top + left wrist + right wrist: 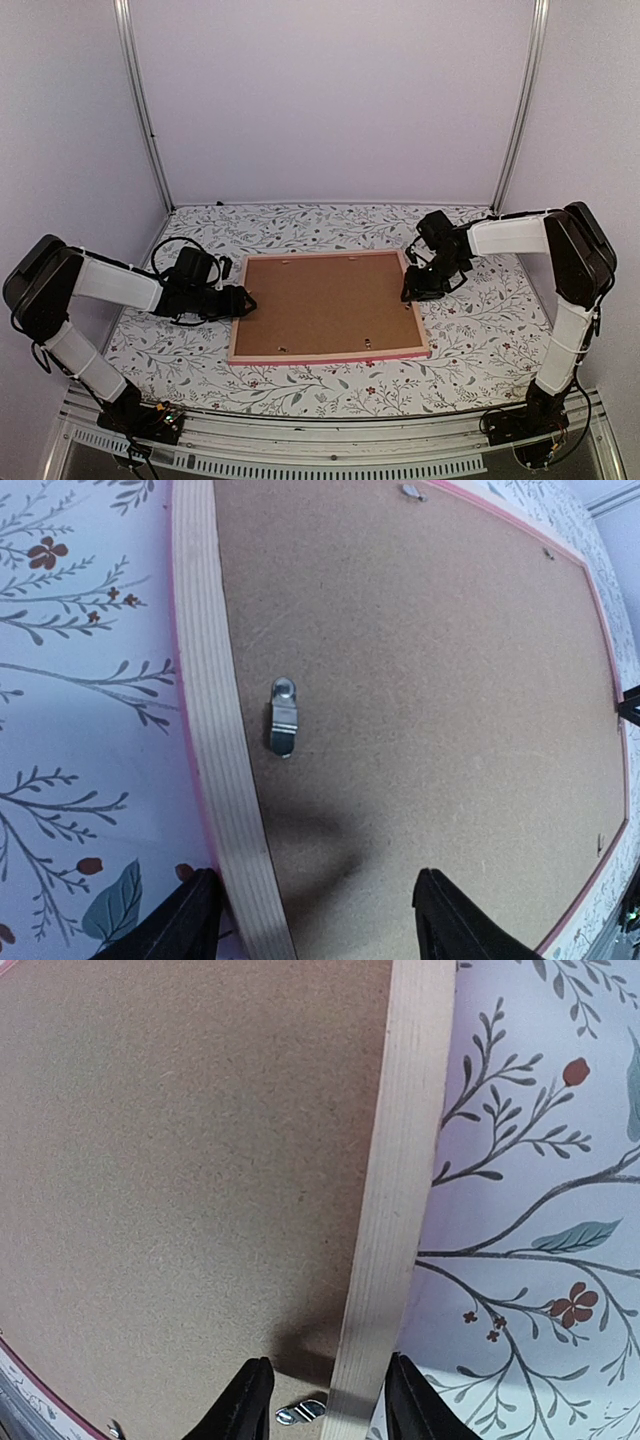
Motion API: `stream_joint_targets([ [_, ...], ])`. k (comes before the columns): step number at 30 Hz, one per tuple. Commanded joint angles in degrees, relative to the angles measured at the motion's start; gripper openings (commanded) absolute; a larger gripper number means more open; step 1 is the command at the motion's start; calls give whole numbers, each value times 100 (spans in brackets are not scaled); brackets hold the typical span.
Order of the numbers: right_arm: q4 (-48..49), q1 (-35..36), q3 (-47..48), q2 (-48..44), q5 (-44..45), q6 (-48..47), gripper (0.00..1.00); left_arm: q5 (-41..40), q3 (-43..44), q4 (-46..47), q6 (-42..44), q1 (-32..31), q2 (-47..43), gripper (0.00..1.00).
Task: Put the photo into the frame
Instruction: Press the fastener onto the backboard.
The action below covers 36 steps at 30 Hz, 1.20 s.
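The pink frame [330, 354] lies face down in the middle of the table, with a plain brown backing board [320, 305] filling its opening. The photo is hidden. My left gripper [243, 300] is open at the frame's left side. In the left wrist view its jaws [315, 900] straddle the pale wooden rail [215, 710], one finger over the cloth and one over the board [430, 680]. My right gripper [410, 290] is at the frame's right side. It stands open [328, 1375] astride that rail [400, 1160], close above it.
Small metal turn clips [283, 716] sit along the rail's inner edge, one of them [302, 1412] just below my right fingers. A floral tablecloth [470, 340] covers the table. White walls and two slanted poles [145, 110] close the back.
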Motion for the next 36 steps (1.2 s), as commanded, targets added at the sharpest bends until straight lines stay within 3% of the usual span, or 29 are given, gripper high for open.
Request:
stream_joint_targets([
  [1, -70, -7, 111, 95, -22, 209, 41, 123, 11, 40, 36, -116, -88, 69],
  [15, -263, 174, -180, -54, 497, 240, 37, 131, 5, 31, 36, -120, -134, 69],
  [36, -444, 68, -315, -149, -49, -731, 23, 95, -29, -21, 11, -124, -246, 69],
])
